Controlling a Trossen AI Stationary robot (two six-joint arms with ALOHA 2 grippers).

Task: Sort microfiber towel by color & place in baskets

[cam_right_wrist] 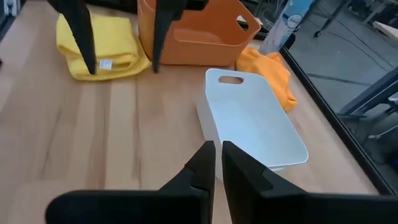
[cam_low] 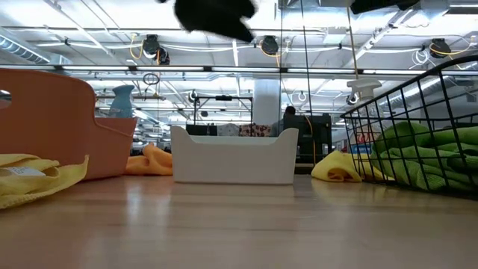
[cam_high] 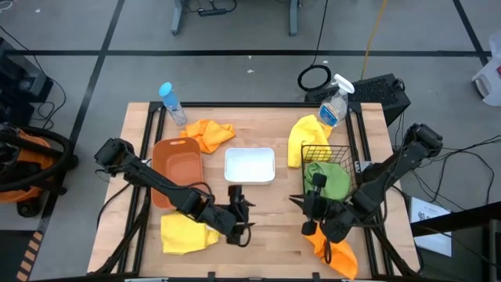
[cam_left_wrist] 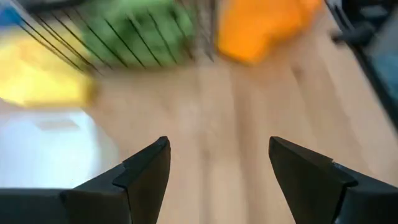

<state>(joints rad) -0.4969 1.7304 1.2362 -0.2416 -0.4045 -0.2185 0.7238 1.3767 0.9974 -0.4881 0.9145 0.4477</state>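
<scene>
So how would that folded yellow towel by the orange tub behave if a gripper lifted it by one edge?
The yellow towel would probably go limp: it lies in soft, rumpled folds, so it should unfold and hang. It looks light, thin cloth. Its fuzzy surface likely grips well, though a push might bunch it up rather than slide it past the orange tub.

Fuzzy cloth towels (cam_right_wrist: 99,46), smooth plastic tubs (cam_right_wrist: 255,121), a black wire basket (cam_low: 418,127), wood tabletop (cam_high: 266,207).

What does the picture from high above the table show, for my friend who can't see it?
Two dark robot arms reach over a wooden table, the left tool open and the right tool shut, both holding nothing. Between them sit an orange-brown tub, a white tub and a black wire basket holding a green towel, with yellow and orange towels lying around.
</scene>
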